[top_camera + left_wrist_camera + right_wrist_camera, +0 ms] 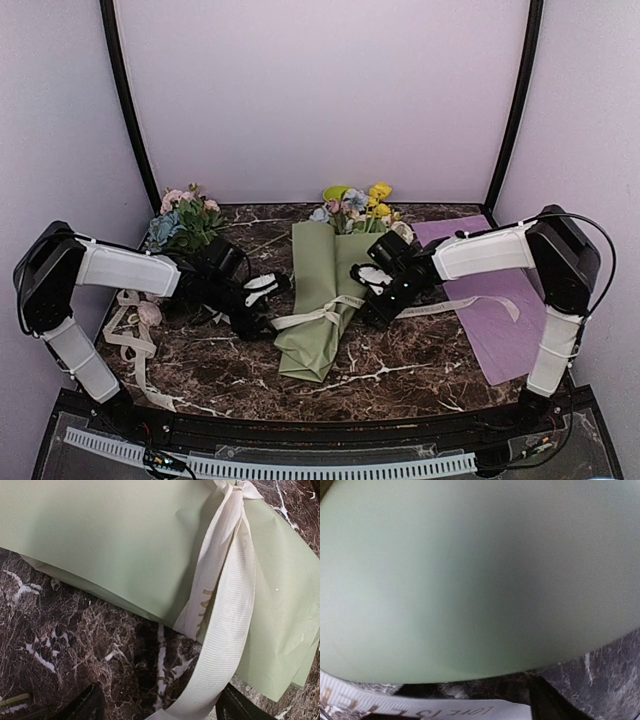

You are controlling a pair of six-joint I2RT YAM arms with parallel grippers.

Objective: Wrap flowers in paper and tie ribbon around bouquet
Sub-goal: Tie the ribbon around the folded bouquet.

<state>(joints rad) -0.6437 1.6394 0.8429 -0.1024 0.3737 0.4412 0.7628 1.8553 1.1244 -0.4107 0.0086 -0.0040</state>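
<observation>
**Left to right, top view.** The left gripper [256, 304] is standing at 9 o'clock of the bouquet [318, 270], its jaws spread wide. In its wrist view the ribbon [322, 312] is running loosely between the fingers [87, 706], and nothing is being pinched.

The bouquet is lying at the middle of the marble table [410, 375]. Its long axis is running from about 1 o'clock to 7 o'clock. The flower heads [358, 205] are pointing to 1 o'clock, away from the arm bases, and the narrow paper end is pointing to 7 o'clock.

The ribbon is crossing the cone at mid-length and is gathering into what looks like a knot [241, 488]. One tail is trailing toward 3 o'clock onto the purple sheet [505, 330].

The right gripper [374, 294] is crowding the cone's 3 o'clock flank. Its jaws are parted; its wrist view is showing only green paper with lettered ribbon below.

**Step in hand (judged): tightening the tie.**
- Each gripper should be closing on its own tail close to the knot.
- The two should be pulling evenly toward 9 and 3 o'clock, low over the table.
- This keeps the cone from rolling and the paper from crushing.
</observation>
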